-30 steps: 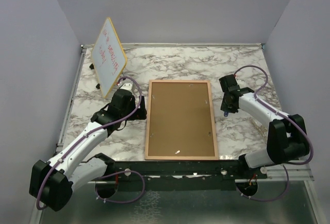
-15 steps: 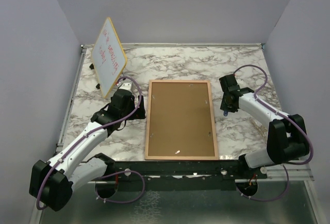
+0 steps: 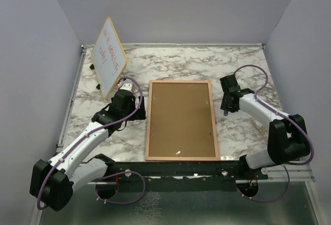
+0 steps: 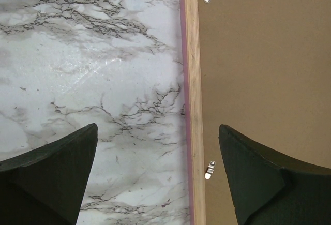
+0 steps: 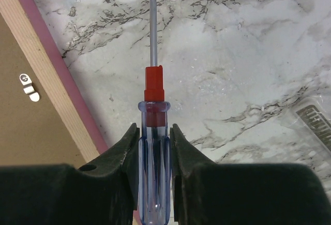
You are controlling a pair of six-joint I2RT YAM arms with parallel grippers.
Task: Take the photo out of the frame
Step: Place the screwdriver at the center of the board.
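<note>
Your table (image 3: 181, 62) carries the frame (image 3: 180, 120) flat at its centre, brown back up, long sides running 12 to 6. The photo is hidden beneath that back, so I judge it is inside. A whiteboard (image 3: 109, 55) leans at the frame's 10 o'clock. Your left gripper (image 4: 158, 176) hovers at the frame's 9 o'clock edge, fingers spread wide and empty, straddling the pink border. Your right gripper (image 5: 153, 137) hangs at 3 o'clock, just off the frame, pinching a screwdriver (image 5: 154, 88) by its clear handle, with the shaft pointing over bare marble. Small clips (image 4: 209, 169) sit along the back's edge; whether any is turned free is too small to tell. You look to be at the clip-opening step. Next, swing the blade towards 9 o'clock, onto the clip nearest the tool, and lever it aside gently, without gouging the back.
</note>
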